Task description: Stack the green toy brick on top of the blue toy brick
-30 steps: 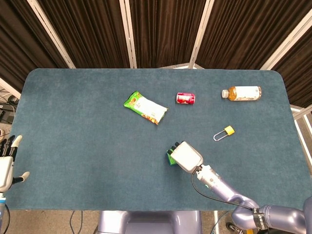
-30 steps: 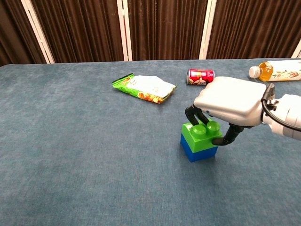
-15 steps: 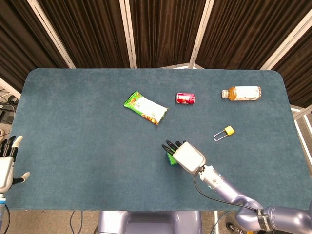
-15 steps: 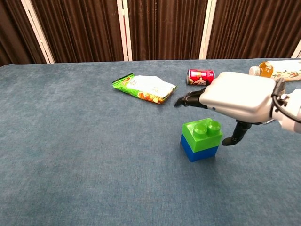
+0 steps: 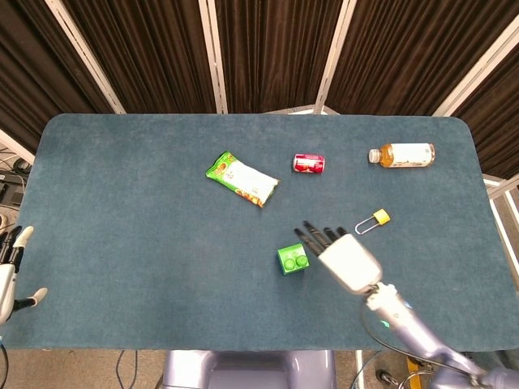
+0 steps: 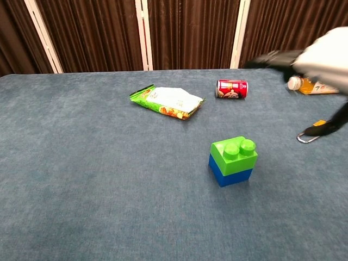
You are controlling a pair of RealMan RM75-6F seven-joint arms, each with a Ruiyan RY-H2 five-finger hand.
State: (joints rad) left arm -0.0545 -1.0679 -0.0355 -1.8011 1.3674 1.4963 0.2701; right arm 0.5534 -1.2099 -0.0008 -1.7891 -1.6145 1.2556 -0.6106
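Note:
The green toy brick (image 6: 234,154) sits squarely on the blue toy brick (image 6: 230,175) near the table's front middle; from the head view only the green brick (image 5: 293,258) shows. My right hand (image 5: 342,255) hovers just right of the stack, fingers spread, holding nothing. In the chest view that right hand (image 6: 315,54) is a blur at the upper right, raised above the table. My left hand (image 5: 10,271) hangs off the table's left edge, fingers apart and empty.
A green snack bag (image 5: 242,179), a red can (image 5: 308,164) and a tea bottle (image 5: 403,155) lie across the far half. A yellow padlock (image 5: 374,220) lies just beyond my right hand. The table's front edge (image 5: 243,347) is close to the stack.
My right hand has let go of the green brick, opened, and pulled away up and to the right. The green brick stays on the blue one. The left hand stayed roughly in place.

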